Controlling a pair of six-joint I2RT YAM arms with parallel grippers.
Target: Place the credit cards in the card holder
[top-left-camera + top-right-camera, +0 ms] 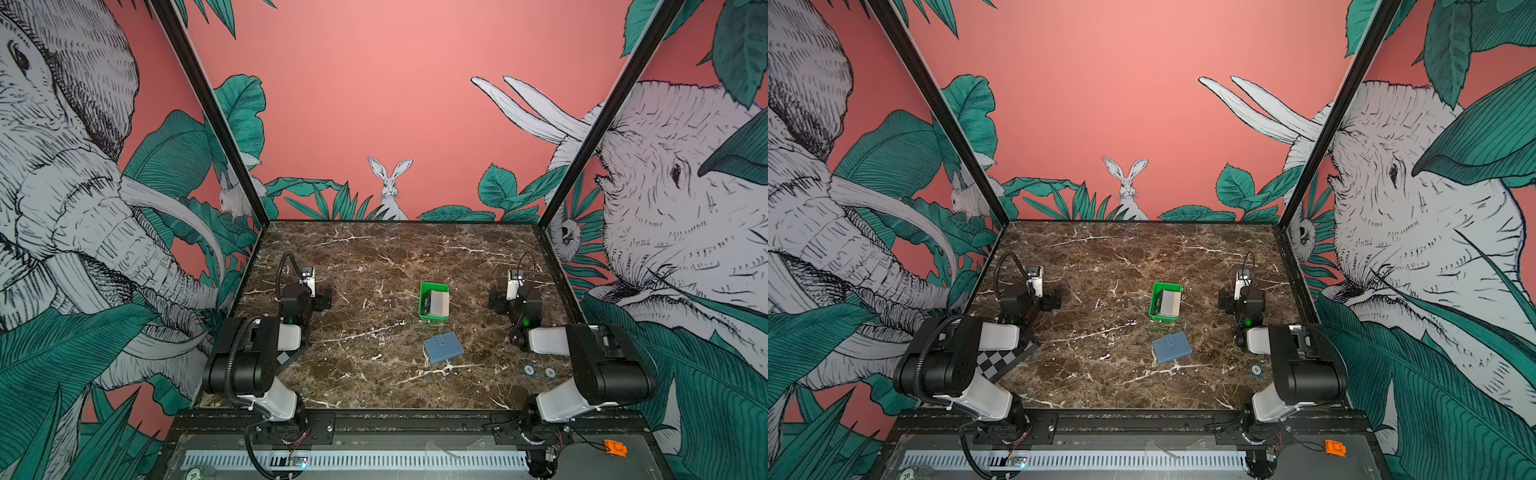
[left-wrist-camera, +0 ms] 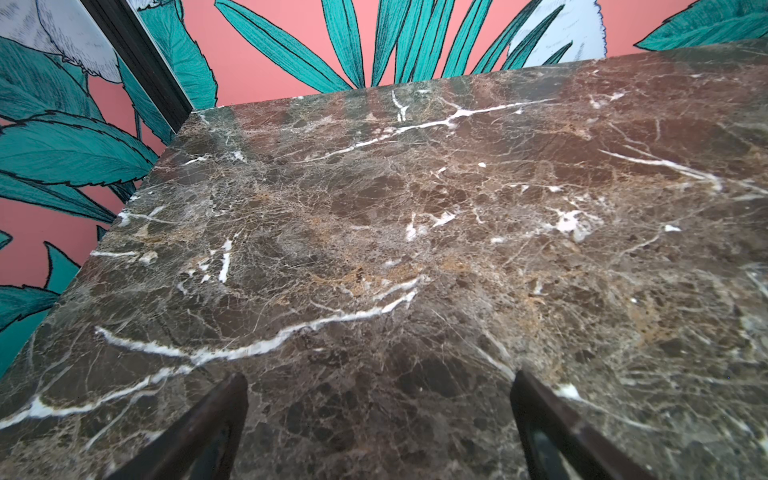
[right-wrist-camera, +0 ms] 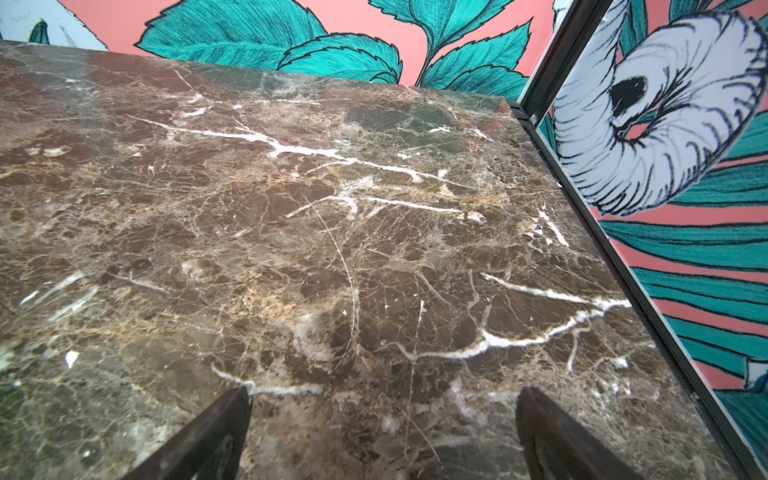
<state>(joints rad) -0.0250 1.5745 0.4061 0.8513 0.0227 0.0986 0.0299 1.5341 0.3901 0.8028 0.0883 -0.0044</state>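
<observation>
The credit cards lie in a small green tray (image 1: 434, 286) at mid-table in both top views: a grey one (image 1: 439, 302) (image 1: 1170, 302) on top, with the edge of a black one (image 1: 426, 303) beside it. The card holder (image 1: 443, 347) (image 1: 1172, 347), slate-blue and folded shut with its snap tab up, lies just in front of the tray. My left gripper (image 2: 379, 384) is open over bare marble at the left. My right gripper (image 3: 384, 399) is open over bare marble at the right. Neither wrist view shows the cards or the holder.
Brown marble table (image 1: 374, 257) is boxed in by black frame posts and printed walls. Two small round tokens (image 1: 528, 369) (image 1: 550, 372) lie near the right arm's base. A checkerboard plate (image 1: 1000, 359) sits under the left arm. An orange part (image 1: 615, 448) lies beyond the front edge.
</observation>
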